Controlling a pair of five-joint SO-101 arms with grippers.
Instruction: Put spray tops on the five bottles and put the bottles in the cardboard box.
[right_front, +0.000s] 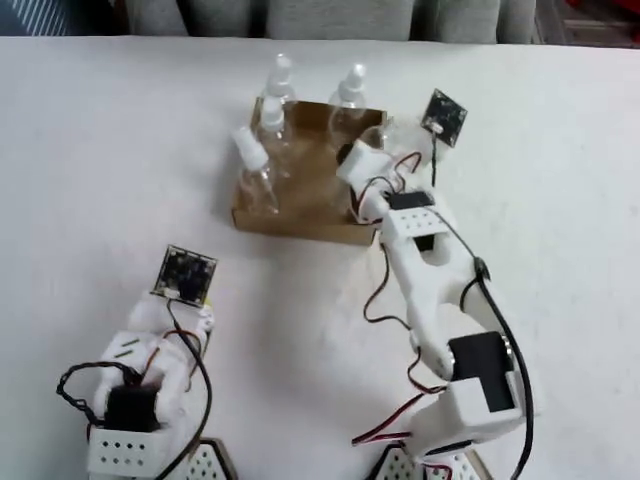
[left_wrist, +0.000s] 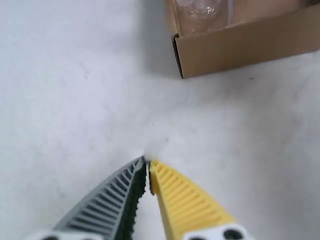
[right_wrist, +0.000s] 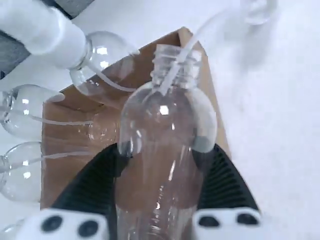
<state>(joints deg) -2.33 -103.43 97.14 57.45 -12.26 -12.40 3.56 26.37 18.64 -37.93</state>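
High view, open room: we see wide bare bench (right_front: 100, 150) left of the cardboard box (right_front: 300, 218) and more to the right of the right arm (right_front: 440, 290); the bench's far edge runs just behind the box.
Box: it sits mid-bench toward the far side, top open, with its near-left corner turned toward the left gripper (left_wrist: 148, 165).
Left gripper: clenched on nothing, tips touching, over bare bench near and left of that corner and apart from it.
Right gripper (right_wrist: 161, 160): grasping one clear bottle (right_wrist: 165, 125) by its body, at the box's right wall.
Held bottle: neck open, with a thin tube (right_wrist: 175, 75) running into it.
Count, bottles: we count five. Four are capped bottles (right_front: 272, 118) standing in the box's left and far parts, and one is in the right gripper.
Count, arms: two.
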